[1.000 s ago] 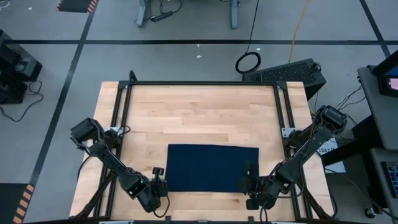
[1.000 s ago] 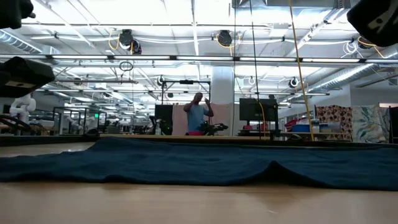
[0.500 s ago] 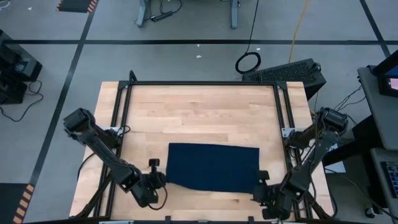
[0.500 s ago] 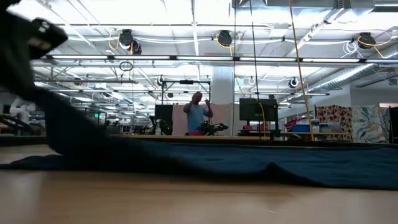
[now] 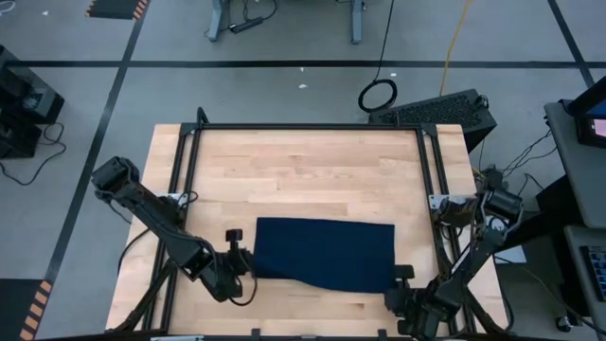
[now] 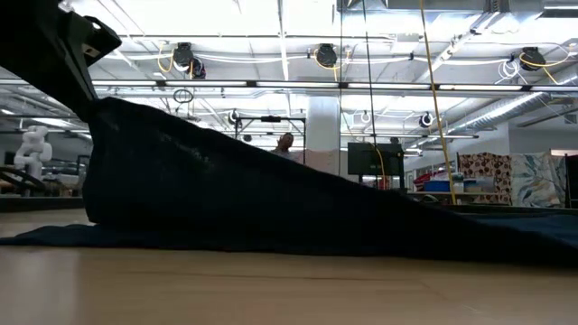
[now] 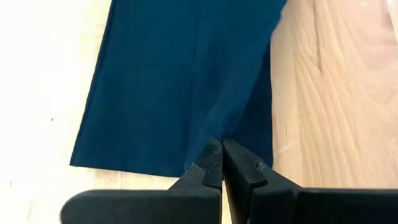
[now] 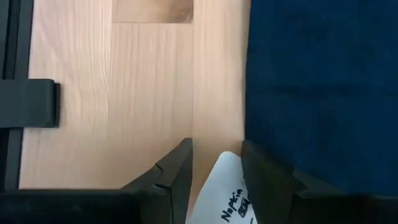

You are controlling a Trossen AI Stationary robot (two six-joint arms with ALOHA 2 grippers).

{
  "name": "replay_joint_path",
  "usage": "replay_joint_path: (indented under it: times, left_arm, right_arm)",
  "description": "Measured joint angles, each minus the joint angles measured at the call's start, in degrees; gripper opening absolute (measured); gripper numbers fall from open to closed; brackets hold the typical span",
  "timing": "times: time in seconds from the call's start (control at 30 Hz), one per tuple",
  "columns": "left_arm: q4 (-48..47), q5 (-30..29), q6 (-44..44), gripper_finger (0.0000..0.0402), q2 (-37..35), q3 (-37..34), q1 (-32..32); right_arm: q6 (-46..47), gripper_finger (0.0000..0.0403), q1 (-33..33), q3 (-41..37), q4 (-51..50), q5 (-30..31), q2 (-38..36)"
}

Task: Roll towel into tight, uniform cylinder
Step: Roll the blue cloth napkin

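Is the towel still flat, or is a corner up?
One corner is up. The left gripper, shut on the towel, holds that end raised; low view shows it tented there, flat elsewhere.

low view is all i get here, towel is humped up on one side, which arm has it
Observer: The left gripper is pinched shut on the towel at its near left corner.
Operator: and the right one
Observer: The right gripper is by the near right corner; its fingers are apart with a white tag between them.
Operator: is the rest flat
Observer: From above, the far edge lies flat on the table.
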Motion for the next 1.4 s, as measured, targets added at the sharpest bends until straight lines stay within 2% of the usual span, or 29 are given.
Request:
replay_joint_path:
  times: [0.33, 0.57, 0.93, 1.1, 1.3, 1.4]
  left_arm:
    - [0.20, 1.12, 0.00, 0.0001, 0.00, 0.00, 1.54]
    - [0.24, 2.08, 0.00, 0.0002, 0.00, 0.00, 1.97]
    - [0.24, 2.08, 0.00, 0.0004, 0.00, 0.02, 1.97]
    - [0.24, 2.08, 0.00, 0.0004, -0.01, 0.02, 1.92]
    - [0.24, 2.08, 0.02, 0.0004, -0.02, 0.03, 1.92]
    - [0.24, 2.08, 0.23, 0.0004, -0.02, 0.04, 1.92]
  right_arm:
    - [4.49, 0.0146, 3.39, 4.72, -17.93, 1.99, -0.93]
    - [5.14, 0.0139, 3.81, 4.77, -18.89, 6.37, -0.77]
    - [2.63, 0.0109, 3.10, 4.77, -17.54, 4.32, 1.89]
    - [3.58, 0.0080, 3.06, 4.77, -17.77, 3.15, 2.68]
    - [4.25, 0.0012, 3.03, 4.77, -18.77, 2.55, 2.66]
    - [4.29, 0.0008, 3.03, 4.77, -19.53, 2.49, 2.22]
